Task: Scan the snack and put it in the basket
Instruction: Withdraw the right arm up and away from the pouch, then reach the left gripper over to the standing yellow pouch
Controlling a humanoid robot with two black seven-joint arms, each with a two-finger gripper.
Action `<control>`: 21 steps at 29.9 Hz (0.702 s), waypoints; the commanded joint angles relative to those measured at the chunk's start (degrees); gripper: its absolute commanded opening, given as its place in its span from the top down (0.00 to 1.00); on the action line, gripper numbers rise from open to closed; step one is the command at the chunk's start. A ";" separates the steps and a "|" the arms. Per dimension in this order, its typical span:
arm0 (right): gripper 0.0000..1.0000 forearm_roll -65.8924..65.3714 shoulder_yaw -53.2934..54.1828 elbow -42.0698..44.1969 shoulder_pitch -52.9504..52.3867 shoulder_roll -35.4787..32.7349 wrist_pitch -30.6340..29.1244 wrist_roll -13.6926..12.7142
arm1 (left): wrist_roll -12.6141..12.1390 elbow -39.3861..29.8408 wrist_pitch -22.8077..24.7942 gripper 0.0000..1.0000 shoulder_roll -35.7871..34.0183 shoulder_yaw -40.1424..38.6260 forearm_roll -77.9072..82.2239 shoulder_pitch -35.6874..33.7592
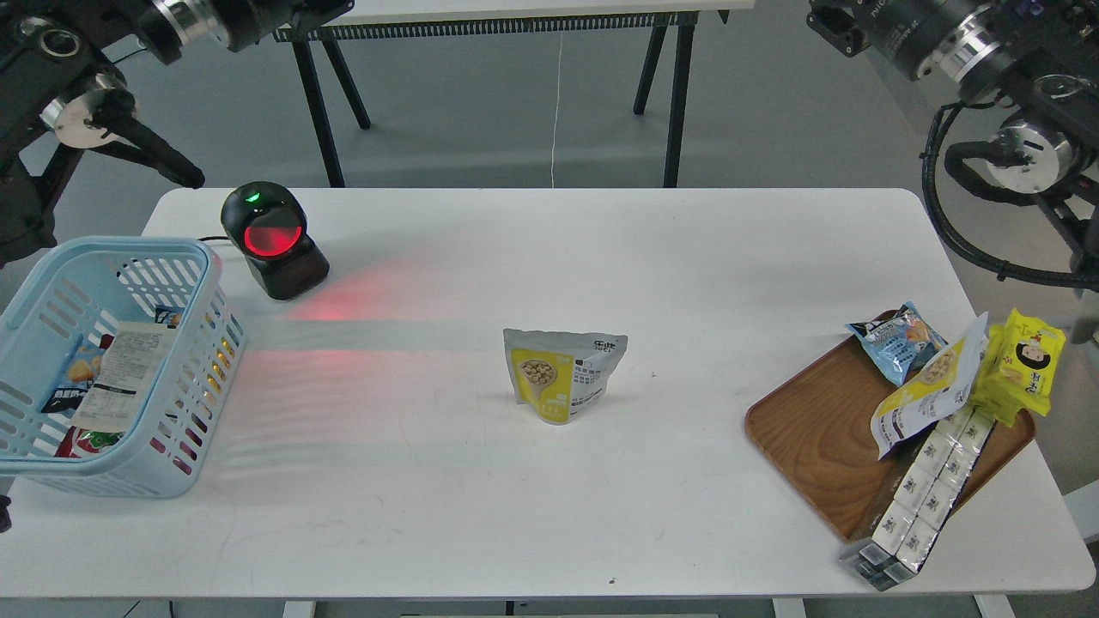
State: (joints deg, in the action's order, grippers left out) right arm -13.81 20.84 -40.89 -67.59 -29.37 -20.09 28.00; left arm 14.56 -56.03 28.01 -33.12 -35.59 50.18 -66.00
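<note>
The snack (562,373), a yellow and white pouch with a round picture of beige balls, stands upright near the middle of the white table (549,257). The light blue basket (112,249) stands at the left edge and holds a few packets. Both arms are raised to the top corners. Only their thick joints show at the top left (86,112) and top right (1022,146). Neither gripper is in the frame. Nothing touches the snack.
A black barcode scanner (273,240) with a glowing red window stands at the back left, casting red light on the table. A brown wooden tray (824,429) at the right holds a blue packet (897,339), a second yellow-white pouch (927,390), a yellow cartoon-face pack (1026,360) and white boxes (923,493).
</note>
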 commanded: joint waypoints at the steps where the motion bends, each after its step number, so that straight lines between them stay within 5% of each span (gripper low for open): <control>1: 0.01 9.92 0.61 0.19 3.16 -0.25 -0.47 0.00 | 4.32 -7.76 -0.01 0.14 -1.60 -0.01 14.11 0.35; 6: 0.01 21.70 2.27 4.74 7.55 -0.34 -5.38 0.00 | 12.06 -14.27 -0.01 0.14 -1.34 0.08 33.28 0.52; 14: 0.01 28.75 7.90 12.06 14.49 1.77 -7.91 -0.13 | 12.60 -23.06 -0.01 0.26 -0.73 9.39 49.73 -0.27; 21: 0.01 28.75 8.78 12.06 15.47 2.65 -7.91 0.00 | 12.69 -25.00 -0.01 0.26 2.88 13.42 66.95 -0.18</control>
State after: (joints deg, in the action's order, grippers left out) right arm 14.94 29.54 -28.83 -52.21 -26.95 -28.00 27.96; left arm 27.24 -80.87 27.99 -31.78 -25.03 109.78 -66.21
